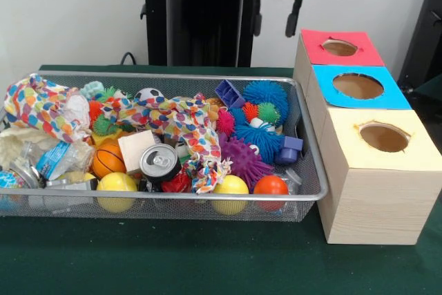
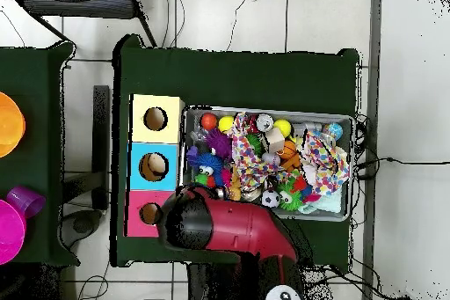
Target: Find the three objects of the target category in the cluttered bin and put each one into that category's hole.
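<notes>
A wire mesh bin (image 1: pixel 173 75) holds a heap of toys: a soda can (image 1: pixel 160 162), a wooden block (image 1: pixel 135 148), an orange basketball (image 1: pixel 108 160), two yellow balls (image 1: pixel 117 184), an orange ball (image 1: pixel 271 185), blue (image 1: pixel 266 93) and purple (image 1: pixel 242 157) spiky balls, blue bricks (image 1: pixel 229 93) and a spotted cloth (image 1: pixel 179 119). Beside it stand three wooden boxes with holes, topped red (image 1: pixel 314 38), blue (image 1: pixel 324 74) and yellow (image 1: pixel 345 121). My gripper (image 1: pixel 276 24) hangs open and empty, high above the bin's far right corner, near the red box. In the overhead view the arm (image 2: pixel 233 230) covers part of the red box (image 2: pixel 136 213).
A crumpled plastic bottle (image 1: pixel 59 159) and a second patterned cloth (image 1: pixel 41 105) fill the bin's left end. The bin (image 2: pixel 264 110) and boxes sit on a green table (image 1: pixel 207 260). Orange and magenta cups (image 2: pixel 22 204) stand on a separate table at the overhead view's left.
</notes>
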Robot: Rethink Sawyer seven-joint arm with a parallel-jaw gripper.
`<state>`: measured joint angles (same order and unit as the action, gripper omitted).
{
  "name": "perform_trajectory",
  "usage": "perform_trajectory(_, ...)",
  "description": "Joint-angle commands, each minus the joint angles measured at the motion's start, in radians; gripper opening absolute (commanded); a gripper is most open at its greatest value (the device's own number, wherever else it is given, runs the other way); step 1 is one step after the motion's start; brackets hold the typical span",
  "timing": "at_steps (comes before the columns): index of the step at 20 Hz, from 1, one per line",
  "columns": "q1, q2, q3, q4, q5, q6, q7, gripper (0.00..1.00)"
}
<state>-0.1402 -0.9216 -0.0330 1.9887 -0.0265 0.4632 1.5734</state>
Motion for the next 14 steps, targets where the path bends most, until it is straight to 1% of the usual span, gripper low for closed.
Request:
perform_trajectory(1,-0.081,0.019,0.005,-0.106,-0.063,-0.018,0.051,1.00)
perform_trajectory(4,-0.100,0.025,0.008,-0.116,-0.066,-0.022,0.056,1.00)
perform_trajectory(7,-0.100,0.010,0.012,-0.121,-0.070,-0.013,0.055,1.00)
perform_trajectory(8,-0.110,0.016,0.018,-0.129,-0.071,-0.012,0.049,1.00)
perform_trajectory(9,-0.120,0.006,0.027,-0.122,-0.072,-0.009,0.036,1.00)
perform_trajectory(14,-0.151,0.019,0.028,-0.167,-0.081,0.021,0.014,1.00)
